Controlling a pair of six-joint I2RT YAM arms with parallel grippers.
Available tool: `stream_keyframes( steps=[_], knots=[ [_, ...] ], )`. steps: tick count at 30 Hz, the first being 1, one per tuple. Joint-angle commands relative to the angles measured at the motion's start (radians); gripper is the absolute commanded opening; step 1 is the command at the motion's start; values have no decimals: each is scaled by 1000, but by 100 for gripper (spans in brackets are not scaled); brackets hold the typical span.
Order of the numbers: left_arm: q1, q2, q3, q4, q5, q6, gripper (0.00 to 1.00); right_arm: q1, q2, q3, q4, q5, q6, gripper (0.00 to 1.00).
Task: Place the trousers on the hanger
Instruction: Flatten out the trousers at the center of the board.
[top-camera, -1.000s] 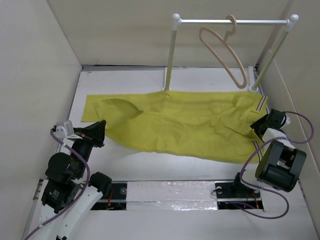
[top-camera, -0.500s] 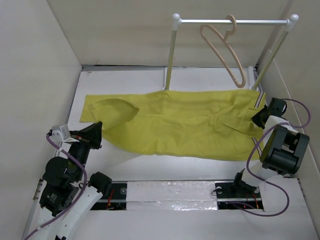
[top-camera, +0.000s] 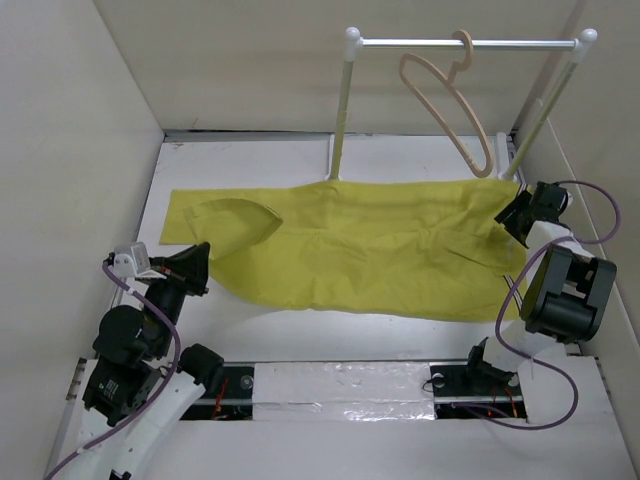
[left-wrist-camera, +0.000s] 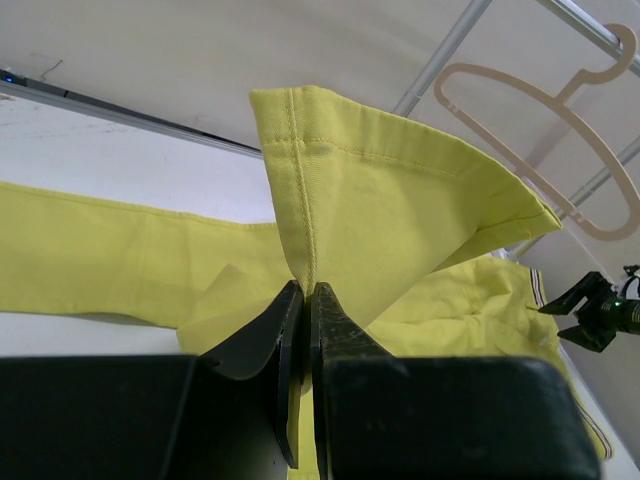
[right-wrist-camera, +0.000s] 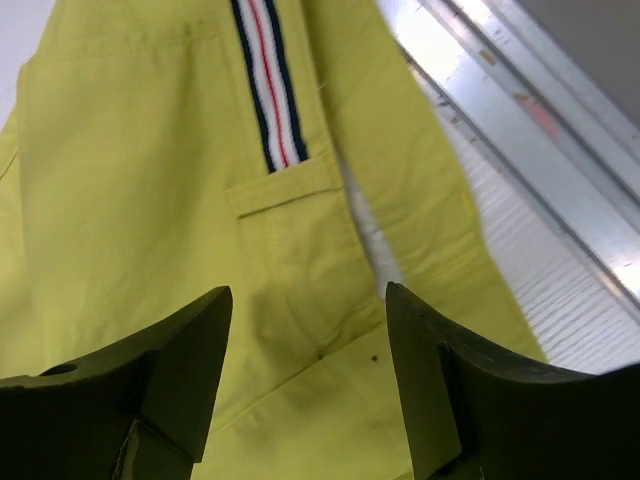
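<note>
The yellow-green trousers (top-camera: 370, 245) lie spread across the table, legs to the left, striped waistband to the right. My left gripper (top-camera: 203, 262) is shut on a leg hem and holds a folded flap (left-wrist-camera: 380, 200) up off the table. My right gripper (top-camera: 515, 215) is open over the waistband end, jaws wide apart above the cloth and striped trim (right-wrist-camera: 265, 90). The beige hanger (top-camera: 448, 105) hangs by its hook from the white rail (top-camera: 465, 43); it also shows in the left wrist view (left-wrist-camera: 545, 140).
The white rail stand's posts (top-camera: 340, 110) stand on the table behind the trousers. Pale walls close in on the left, back and right. A silver taped strip (top-camera: 340, 385) runs along the near edge between the arm bases.
My right gripper has moved away from me along the waistband edge toward the rail's right foot. My left gripper dipped back slightly, then returned, still holding the leg hem.
</note>
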Motion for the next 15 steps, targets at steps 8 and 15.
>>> stream_keyframes(
  steps=[8,15],
  knots=[
    [-4,10,1,51,-3,13,0,33,147,106,-20,-5,-33,49],
    [-4,-1,2,46,-23,10,0,117,131,124,-28,-43,-76,0]
  ],
)
